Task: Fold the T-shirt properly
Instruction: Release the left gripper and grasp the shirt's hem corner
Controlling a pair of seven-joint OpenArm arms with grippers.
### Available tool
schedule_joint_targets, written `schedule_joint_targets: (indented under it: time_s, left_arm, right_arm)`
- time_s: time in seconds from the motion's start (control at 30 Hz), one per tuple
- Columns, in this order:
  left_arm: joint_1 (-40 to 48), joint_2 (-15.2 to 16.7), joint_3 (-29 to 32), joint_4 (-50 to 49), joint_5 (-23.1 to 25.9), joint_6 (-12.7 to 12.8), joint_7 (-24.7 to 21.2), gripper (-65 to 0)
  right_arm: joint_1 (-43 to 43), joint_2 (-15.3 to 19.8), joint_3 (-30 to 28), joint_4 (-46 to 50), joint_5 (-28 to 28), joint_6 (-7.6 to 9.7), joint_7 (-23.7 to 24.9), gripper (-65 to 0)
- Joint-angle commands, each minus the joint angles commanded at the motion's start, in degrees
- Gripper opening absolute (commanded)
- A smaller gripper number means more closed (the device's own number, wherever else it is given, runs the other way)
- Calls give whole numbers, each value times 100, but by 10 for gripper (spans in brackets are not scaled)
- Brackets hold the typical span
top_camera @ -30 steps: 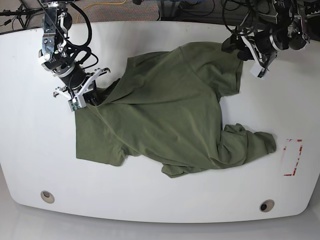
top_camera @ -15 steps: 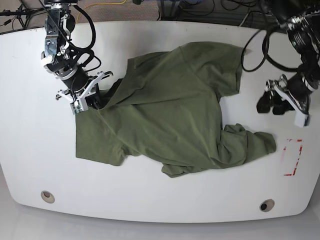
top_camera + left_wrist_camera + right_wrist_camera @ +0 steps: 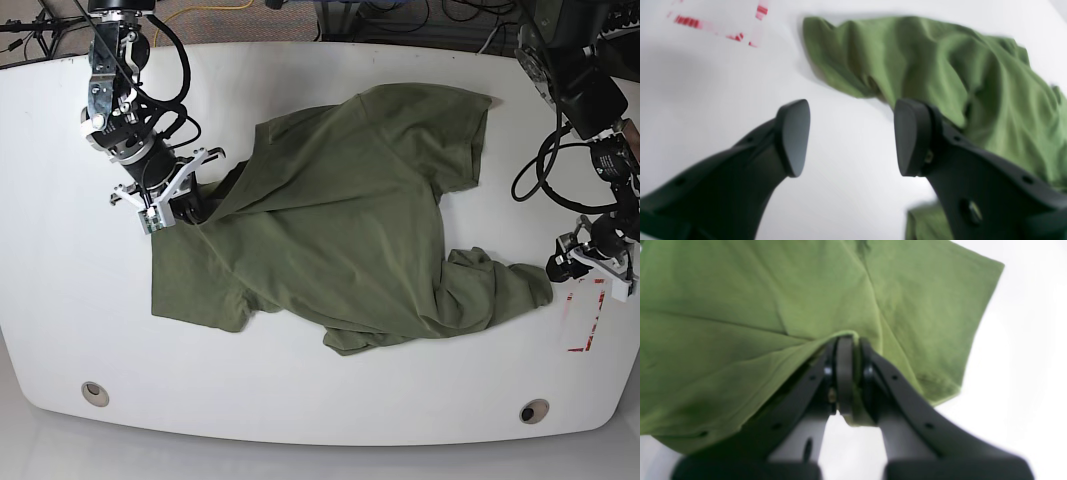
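Base view has the T-shirt [image 3: 340, 220] sprawled rumpled over the middle of the white table [image 3: 60, 300], one bunched end reaching toward the right edge. Right pincer [image 3: 178, 205] sits at the shirt's left side, and its wrist cam shows the jaws clamped tight on a fold of green cloth [image 3: 853, 336], so yeah, it's got a grip. Left pincer [image 3: 851, 136] is wide apart with nothing in it, hovering over bare table just beside the bunched end, near some red tape marks [image 3: 588, 315] by the right edge.
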Motion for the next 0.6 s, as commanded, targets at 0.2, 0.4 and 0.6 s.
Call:
schedule_joint_targets:
  time_s: [0.2,0.4,0.6]
  left_arm:
    - [-360,-193,466,-1266,18,0,-844,-278]
    - [-466,-193,536,-1749,26,0,-1257,-278]
    - [-642,-167,607,-2119,26,0,-1275,-278]
  right_arm:
    - [9,0,0,0,0,0,0,-650]
    - [9,0,0,0,0,0,0,-650]
    - [9,0,9,0,0,0,0,-650]
